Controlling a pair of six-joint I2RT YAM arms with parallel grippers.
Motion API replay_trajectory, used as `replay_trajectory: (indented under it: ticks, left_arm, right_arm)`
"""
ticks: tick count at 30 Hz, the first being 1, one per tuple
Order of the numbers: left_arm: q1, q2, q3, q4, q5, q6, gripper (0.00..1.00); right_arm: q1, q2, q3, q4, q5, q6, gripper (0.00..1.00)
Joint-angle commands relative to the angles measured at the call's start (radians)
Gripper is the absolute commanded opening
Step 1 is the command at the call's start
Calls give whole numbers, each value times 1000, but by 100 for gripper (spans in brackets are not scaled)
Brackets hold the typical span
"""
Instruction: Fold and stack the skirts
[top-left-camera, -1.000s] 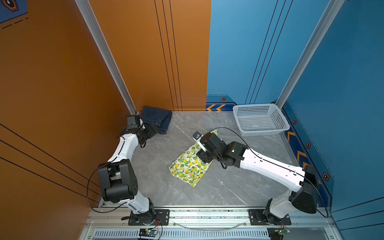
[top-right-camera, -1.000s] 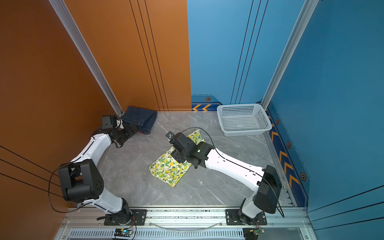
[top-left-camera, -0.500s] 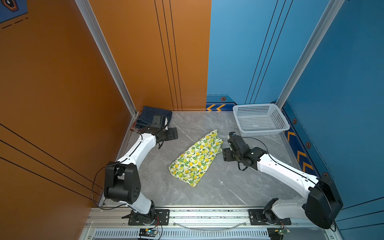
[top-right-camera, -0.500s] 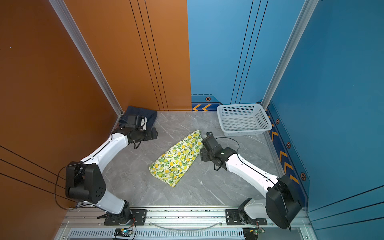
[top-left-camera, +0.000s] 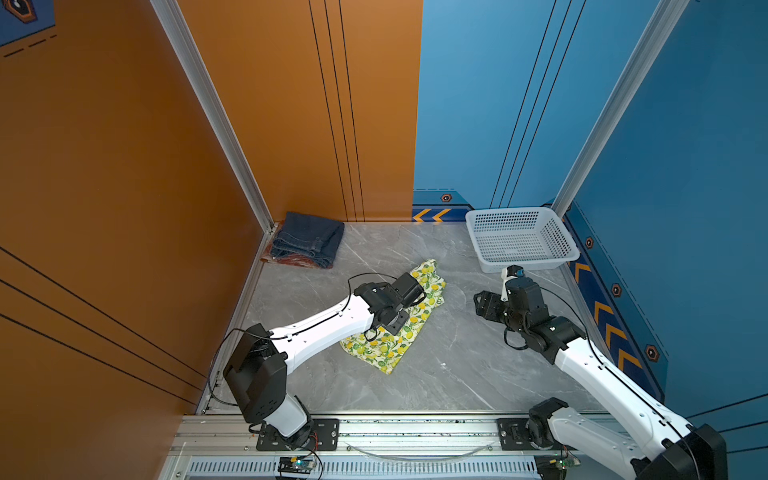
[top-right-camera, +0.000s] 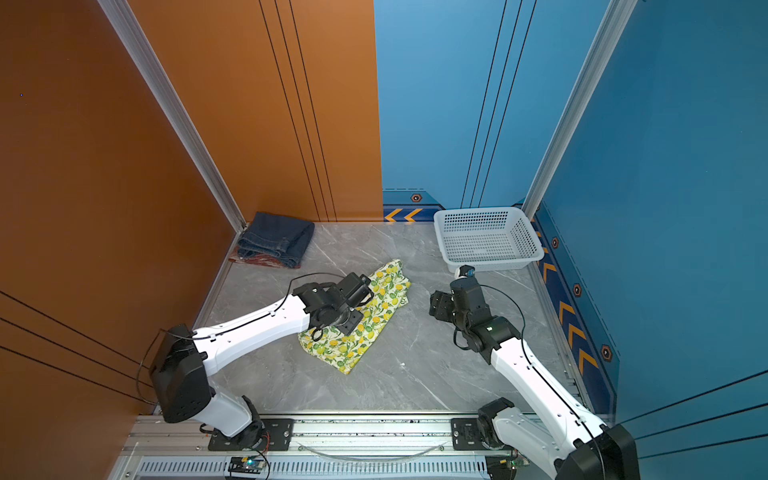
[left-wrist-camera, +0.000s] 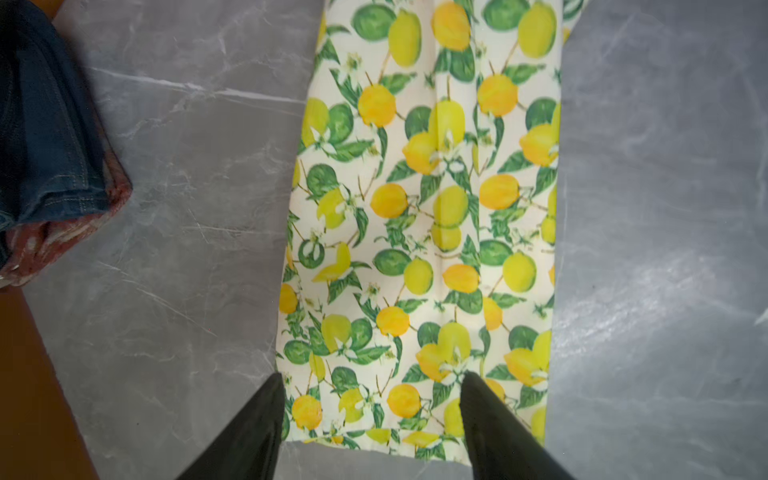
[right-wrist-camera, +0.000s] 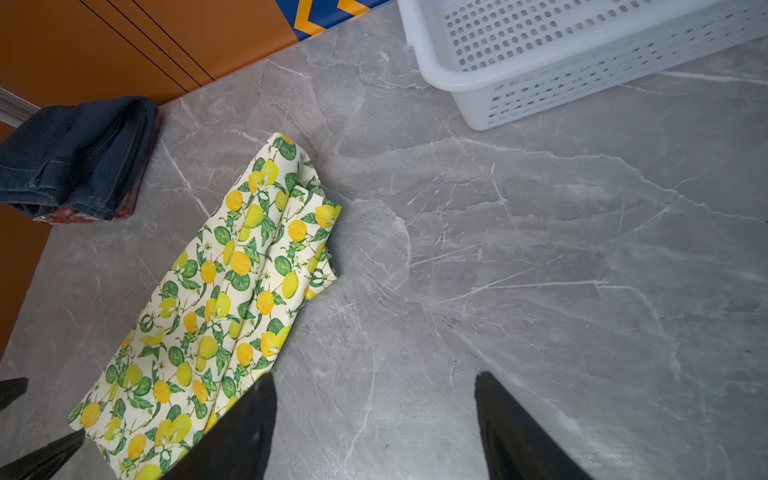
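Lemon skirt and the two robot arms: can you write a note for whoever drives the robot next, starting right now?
Left gripper: open, jaws in the air above one end of the lemon skirt, nothing held.
Right gripper: open over bare table, nothing held.
Where: the lemon skirt lies mid-table, folded into a long strip. The denim skirt sits folded on the plaid skirt in the far left corner.
Done: two skirts folded and stacked.
Left: probably fold the lemon skirt shorter, then set it on the stack.
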Motion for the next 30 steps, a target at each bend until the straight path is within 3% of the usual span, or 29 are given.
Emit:
replay_trajectory:
  ticks: [1,10,16,20,26,30]
  left_arm:
    - [-39,18,-49,-59,-20,-79,66]
    - [-97,97,-94,-57,42,-170,64]
    - [-106,198,-55,-57,52,-175,56]
    - [-99,239,-47,-55,60,-185,41]
    - [-65,205,-19,-49,90,-188,0]
    - [-2,98,2,-26,145,-188,0]
  right_arm:
    - [-8,-18,-21,3,-30,11,76]
    - [-4,-6,-33,19,-57,5,75]
    - [4,-19,-38,22,-54,9,75]
    - [9,-31,-35,11,-47,4,75]
    - [42,-25,-29,8,-12,-22,75]
    - [102,0,-24,22,16,-37,75]
